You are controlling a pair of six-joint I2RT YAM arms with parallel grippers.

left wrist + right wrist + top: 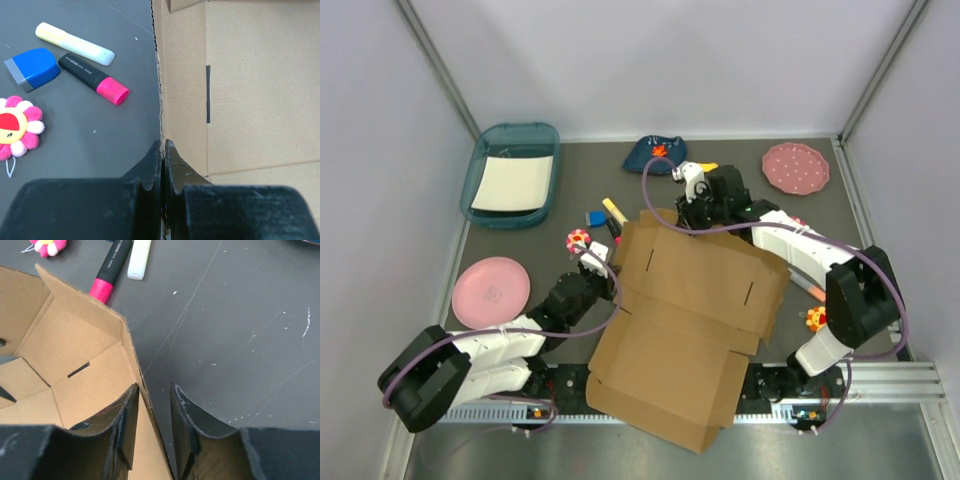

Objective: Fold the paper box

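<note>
Left pincer (163, 146) sits at the bottom of the left wrist view. Fingers are matte black and scuffed, jaws pressed together, pinching the raw left edge of the paper box (250, 100). Box is plain brown corrugated cardboard, die-cut, with a smooth face and a fluted cut edge. One narrow dark slot in the wall just above the pincer. The wall stands upright, rising straight out of the fingertips.

Right pincer (153, 387) has the same black curved fingers, part open with a narrow gap. It straddles the box's far wall edge: one finger inside against the cardboard, the other outside with a sliver of tabletop (100, 150) showing between it and the wall. An angled corner flap and another slot lie inside the box just ahead.

From above, the box sits mid tabletop between the two arms, half erected. Its far part is raised and its flat near panel lies over the rail by the arm bases.

Tabletop is dark grey, matte, lightly scratched.

Left of the box:
- yellow highlighter (75, 44)
- black marker (93, 79) with pink cap, beside it
- blue rounded block (32, 67)
- pink plush flower (17, 127)

Further off:
- teal plastic tray (483, 170) with white sheet, far left
- plain pink plate (490, 292), near left
- dotted pink plate (796, 167), far right
</note>
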